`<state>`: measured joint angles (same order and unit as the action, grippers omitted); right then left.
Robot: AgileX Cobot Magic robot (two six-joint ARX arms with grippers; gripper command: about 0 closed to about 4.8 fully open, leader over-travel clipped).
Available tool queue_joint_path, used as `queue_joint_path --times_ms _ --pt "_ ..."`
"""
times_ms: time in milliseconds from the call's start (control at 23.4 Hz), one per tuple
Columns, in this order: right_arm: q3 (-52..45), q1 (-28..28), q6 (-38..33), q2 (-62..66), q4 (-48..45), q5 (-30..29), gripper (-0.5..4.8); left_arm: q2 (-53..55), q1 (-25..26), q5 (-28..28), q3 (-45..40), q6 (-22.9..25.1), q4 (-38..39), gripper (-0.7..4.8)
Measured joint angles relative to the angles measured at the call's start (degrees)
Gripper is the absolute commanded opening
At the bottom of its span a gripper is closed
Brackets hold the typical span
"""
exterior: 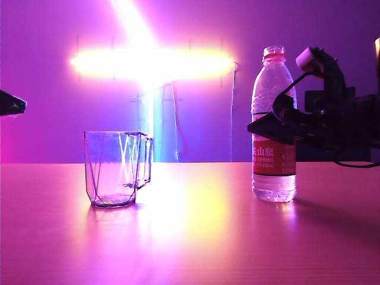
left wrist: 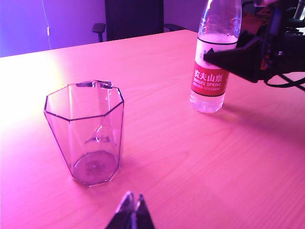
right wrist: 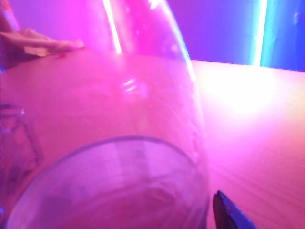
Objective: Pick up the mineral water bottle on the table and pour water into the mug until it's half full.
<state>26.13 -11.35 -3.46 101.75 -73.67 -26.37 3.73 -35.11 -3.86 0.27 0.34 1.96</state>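
Left edge of exterior view: left gripper [left wrist: 132,210] parked off the table [exterior: 196,237], well apart from everything; in its own wrist view the fingertips lie pressed together, holding nothing.

Next: mug [exterior: 117,169] stands upright on the table, left of centre, handle toward the bottle. Appears empty; no water line visible in it from either view.

Right of centre: mineral water bottle [exterior: 274,127] upright on the table, cap off, red neck ring exposed. Water [left wrist: 206,101] is visible in the base below the label; its upper level cannot be read.

Far right: right gripper [exterior: 279,122] level with the bottle's mid-body, just above the label. Jaws spread wide, one dark finger [right wrist: 228,212] showing beside the bottle wall in the right wrist view. Contact not yet evident.

Progress, judged: approach essentially done. Grasp, lift, carry to mug, tilt and pour to half all remain.
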Motion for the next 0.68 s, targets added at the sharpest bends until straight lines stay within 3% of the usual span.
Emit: queue_joint_path --times_ms 427,512,555,598,683 --pt "0.4 -0.6 -0.8 0.0 3.4 -0.1 4.77 0.0 0.0 0.0 0.0 0.0 0.0 -0.02" --pt "0.4 -1.1 -0.8 0.0 3.4 -0.2 4.32 0.0 0.0 0.0 0.0 0.0 0.0 -0.02" --pt "0.4 -1.2 -0.8 0.0 3.4 -0.2 3.72 0.0 0.0 0.0 0.0 0.0 0.0 -0.02" --pt "0.5 -1.4 -0.8 0.0 3.4 -0.2 3.51 0.0 0.0 0.0 0.0 0.0 0.0 -0.02" --pt "0.5 -1.4 -0.8 0.0 3.5 -0.1 3.49 0.0 0.0 0.0 0.0 0.0 0.0 -0.02"
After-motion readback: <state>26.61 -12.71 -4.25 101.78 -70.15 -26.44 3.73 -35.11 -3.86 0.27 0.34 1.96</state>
